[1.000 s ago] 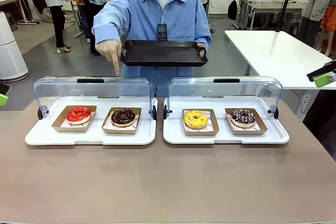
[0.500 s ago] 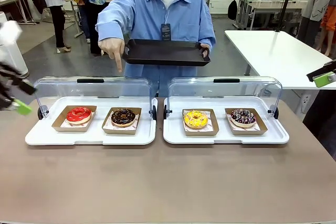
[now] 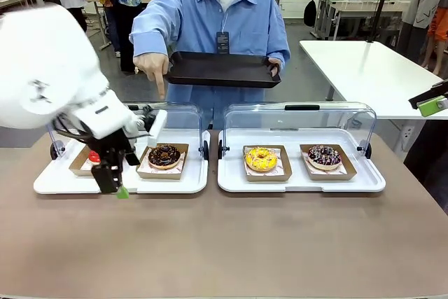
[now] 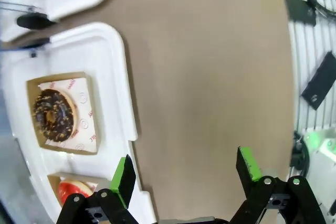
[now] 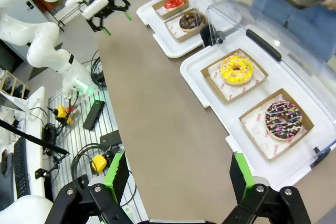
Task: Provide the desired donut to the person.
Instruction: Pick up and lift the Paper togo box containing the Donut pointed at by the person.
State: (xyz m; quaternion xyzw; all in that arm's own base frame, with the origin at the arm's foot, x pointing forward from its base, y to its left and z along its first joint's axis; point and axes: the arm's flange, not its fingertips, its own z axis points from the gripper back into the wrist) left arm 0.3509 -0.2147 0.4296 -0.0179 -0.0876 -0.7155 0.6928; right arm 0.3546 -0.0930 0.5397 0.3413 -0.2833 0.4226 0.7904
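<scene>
A brown worktop (image 3: 224, 243) holds two white trays side by side, each with a clear lid tipped up at the back. The left tray (image 3: 175, 183) has a red donut (image 4: 73, 190) and a chocolate donut (image 3: 164, 155), each in a little brown paper box. The right tray (image 3: 301, 183) has a yellow donut (image 3: 261, 159) and a dark donut with sprinkles (image 3: 324, 155). The person (image 3: 224, 26) stands at the far side and holds a black serving tray (image 3: 220, 69) with one hand. The other hand (image 3: 150, 66) points one finger down, in line with the chocolate donut. The left pincer (image 4: 186, 169) hangs over the front edge of the left tray, near the red donut; it is open wide and holds nothing. The right pincer (image 5: 178, 174) is off to the right, well apart from the trays, open wide too, with nothing in it
</scene>
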